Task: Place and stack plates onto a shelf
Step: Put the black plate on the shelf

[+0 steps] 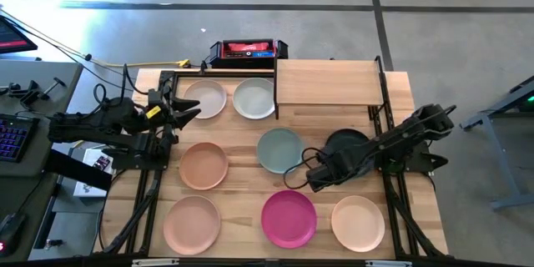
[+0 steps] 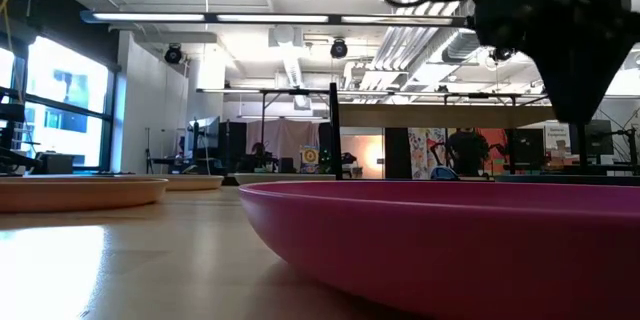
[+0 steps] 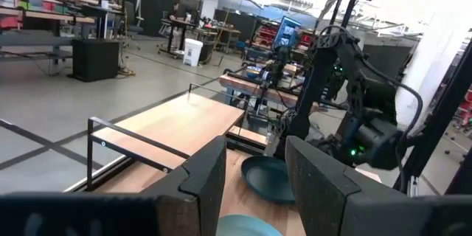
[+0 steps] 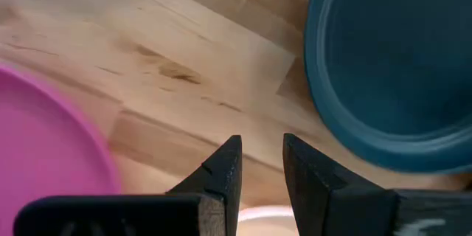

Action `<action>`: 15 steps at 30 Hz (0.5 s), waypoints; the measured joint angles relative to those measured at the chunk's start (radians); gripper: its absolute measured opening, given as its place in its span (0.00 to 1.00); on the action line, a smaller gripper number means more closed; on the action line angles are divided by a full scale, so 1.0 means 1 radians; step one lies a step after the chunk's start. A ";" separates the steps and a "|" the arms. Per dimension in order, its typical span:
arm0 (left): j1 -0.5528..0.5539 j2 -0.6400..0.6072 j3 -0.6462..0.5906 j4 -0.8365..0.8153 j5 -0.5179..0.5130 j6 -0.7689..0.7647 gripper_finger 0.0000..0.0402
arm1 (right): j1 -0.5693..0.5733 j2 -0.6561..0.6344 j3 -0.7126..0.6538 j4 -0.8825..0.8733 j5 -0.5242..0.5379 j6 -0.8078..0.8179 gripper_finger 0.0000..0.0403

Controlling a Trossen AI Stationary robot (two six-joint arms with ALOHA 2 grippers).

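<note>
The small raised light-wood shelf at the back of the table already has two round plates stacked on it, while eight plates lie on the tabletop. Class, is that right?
Not quite. In the high view the small raised light-wood shelf holds no plates at all; its board is bare. The rest stands: eight round plates lie on the tabletop, among them the magenta plate and the dark green plate.

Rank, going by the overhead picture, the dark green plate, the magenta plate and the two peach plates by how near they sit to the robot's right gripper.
Measured from the right gripper:
1. Dark green plate, just beside it, toward the shelf.
2. Magenta plate, close by on the front side.
3. Upper peach plate, across the table by the left arm.
4. Front peach plate, in the left front corner.
</note>
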 joint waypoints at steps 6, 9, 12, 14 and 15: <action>0.000 0.000 0.000 0.000 0.000 0.000 0.33 | 0.000 0.071 0.000 -0.010 0.017 -0.022 0.19; 0.000 0.000 0.000 0.000 0.000 0.000 0.33 | 0.000 0.098 0.000 -0.023 0.040 -0.022 0.19; 0.000 0.000 0.000 0.000 0.000 0.000 0.33 | -0.002 0.117 0.000 -0.028 0.053 -0.022 0.19; 0.000 0.000 0.000 0.000 0.000 0.000 0.33 | -0.006 0.129 -0.001 -0.036 0.053 -0.022 0.19; 0.000 0.000 0.000 0.000 0.000 0.000 0.33 | -0.007 0.134 -0.002 -0.040 0.053 -0.022 0.19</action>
